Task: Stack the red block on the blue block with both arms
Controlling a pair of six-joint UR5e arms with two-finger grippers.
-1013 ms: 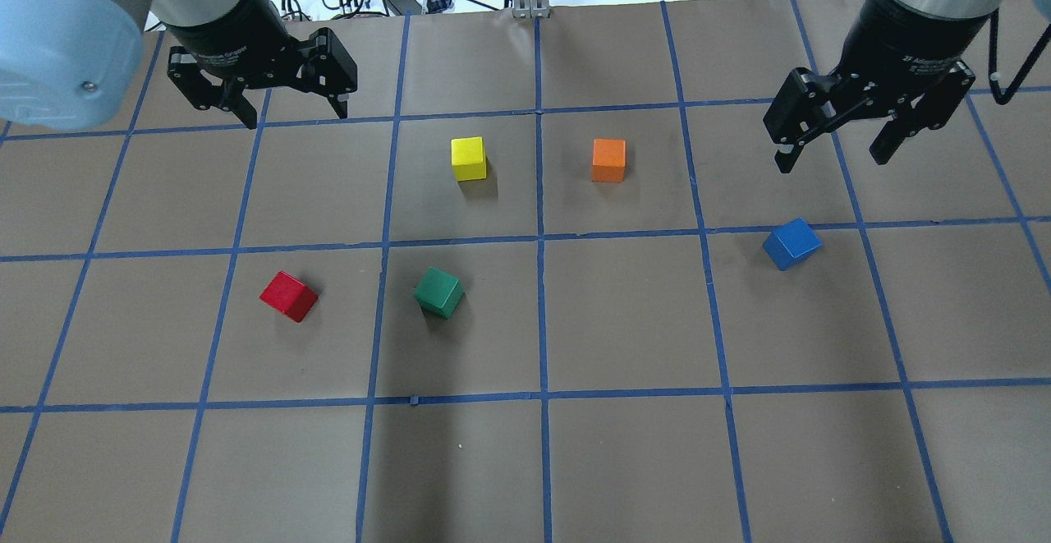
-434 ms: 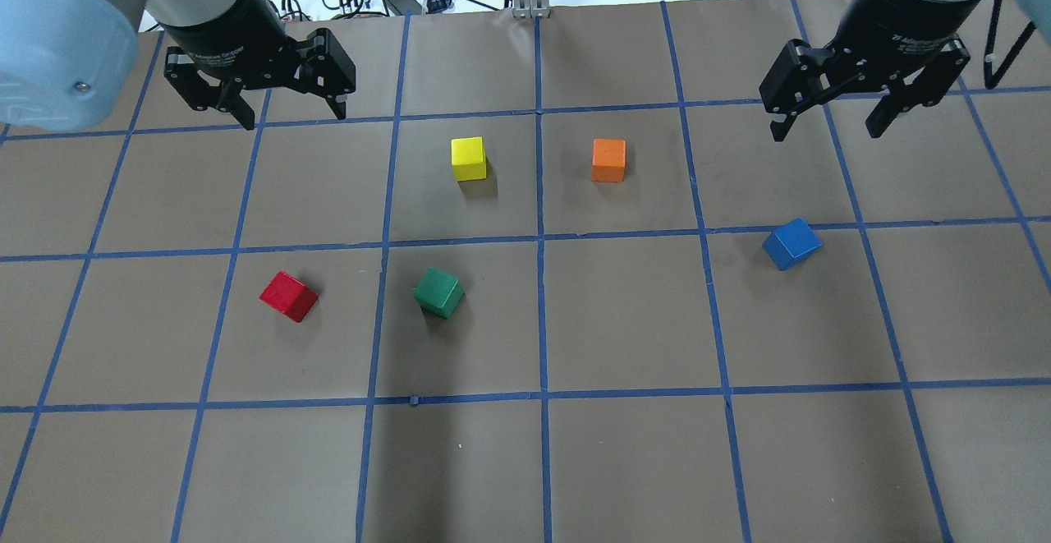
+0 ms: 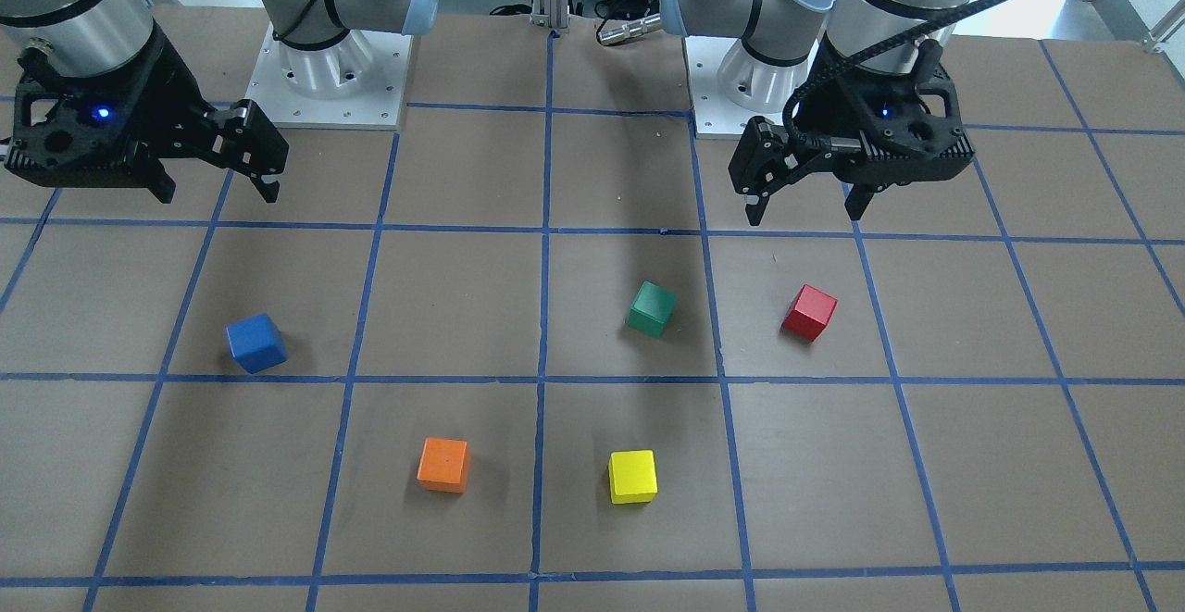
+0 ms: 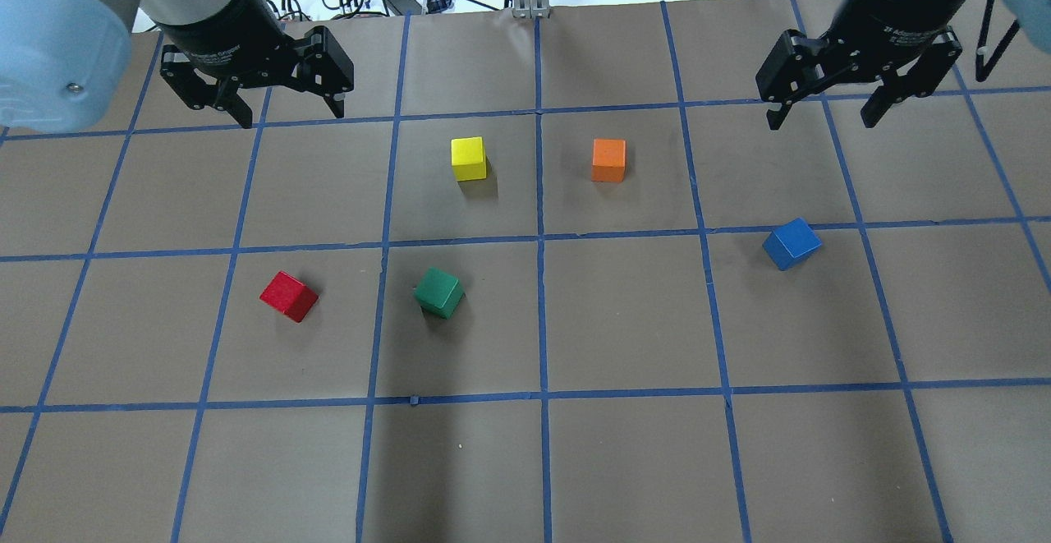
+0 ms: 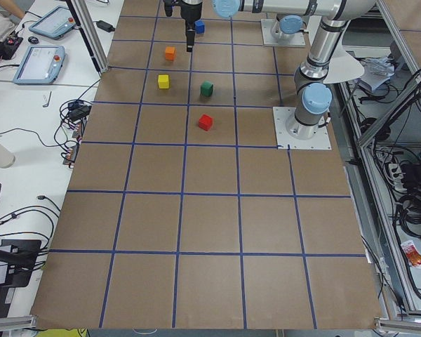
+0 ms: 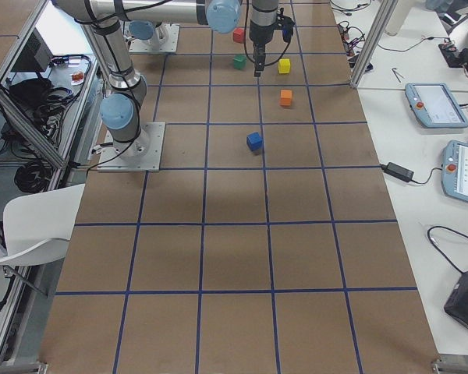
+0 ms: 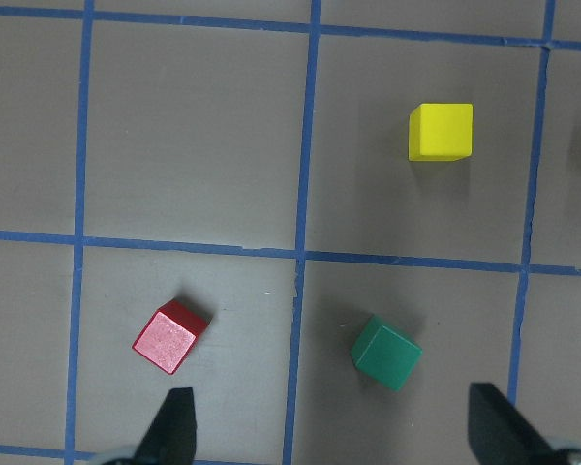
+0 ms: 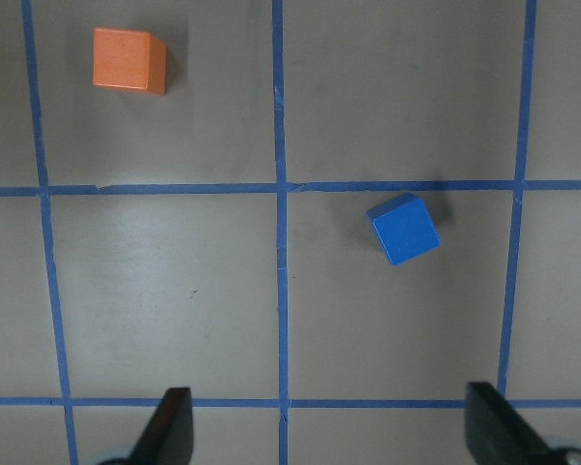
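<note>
The red block (image 4: 288, 296) is sitting on the table (image 4: 624, 461) just left of the green block (image 4: 439, 292), one square over in the blue tape grid (image 4: 540, 321), and it's twisted a bit against the lines. The blue block (image 4: 791, 243) is way off to the green block's right, also skewed, just beside a tape line. That puts the green block pretty much on the straight line between the two, a lot nearer the red one. The yellow block (image 4: 469, 158) is past the green block on the side away from the robot, and the orange block (image 4: 608, 159) is out there too, further right. The left gripper (image 4: 292, 116) hangs in the air on the green block's left with its jaws spread wide and nothing in them. Same deal for the right gripper (image 4: 820, 121), far off to the green block's right, wide and empty.
</note>
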